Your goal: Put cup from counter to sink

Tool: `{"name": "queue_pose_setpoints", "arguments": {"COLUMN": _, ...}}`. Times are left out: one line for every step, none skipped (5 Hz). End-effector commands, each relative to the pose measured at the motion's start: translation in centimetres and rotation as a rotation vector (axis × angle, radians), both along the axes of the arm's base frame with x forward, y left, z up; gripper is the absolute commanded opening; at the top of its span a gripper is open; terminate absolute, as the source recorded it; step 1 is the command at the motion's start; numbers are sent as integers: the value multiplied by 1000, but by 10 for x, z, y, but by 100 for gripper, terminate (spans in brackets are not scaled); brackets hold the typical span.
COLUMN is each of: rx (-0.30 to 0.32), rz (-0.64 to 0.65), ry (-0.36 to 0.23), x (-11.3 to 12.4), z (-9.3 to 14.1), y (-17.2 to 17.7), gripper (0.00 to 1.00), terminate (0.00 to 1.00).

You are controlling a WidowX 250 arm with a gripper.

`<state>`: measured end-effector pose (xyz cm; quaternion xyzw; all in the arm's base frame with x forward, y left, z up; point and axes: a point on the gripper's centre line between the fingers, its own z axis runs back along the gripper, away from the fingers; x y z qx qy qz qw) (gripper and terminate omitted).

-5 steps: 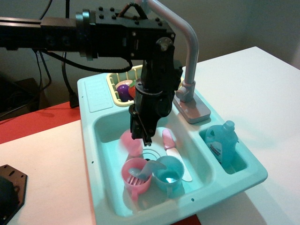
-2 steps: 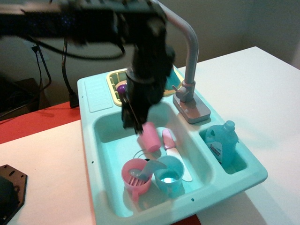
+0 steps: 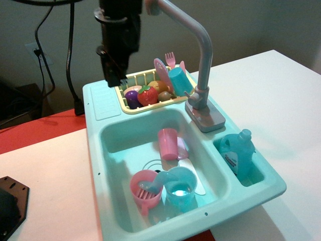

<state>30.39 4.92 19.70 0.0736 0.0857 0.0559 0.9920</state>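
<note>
The light-pink cup (image 3: 168,143) lies on its side in the turquoise sink (image 3: 123,139), near the middle of the basin and free of the gripper. My gripper (image 3: 112,70) hangs high at the back left, above the far end of the ridged counter ledge (image 3: 103,101) and beside the yellow dish rack. It holds nothing and its dark fingers look parted.
A pink handled cup (image 3: 145,189) and a blue cup (image 3: 179,187) sit at the sink's front. The yellow dish rack (image 3: 150,90) holds toy fruit, cutlery and a blue cup. The grey faucet (image 3: 199,65) arches over the basin. A blue bottle (image 3: 235,153) stands in the side compartment.
The gripper let go of the pink cup in the sink, then rose and moved back left, away from the basin. The cup now lies in the sink.
</note>
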Motion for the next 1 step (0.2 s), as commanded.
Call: {"name": "queue_pose_setpoints", "arguments": {"rx": 9, "rz": 70, "ry": -15, "x": -23, "z": 5, "y": 35, "gripper": 100, "terminate": 100}}
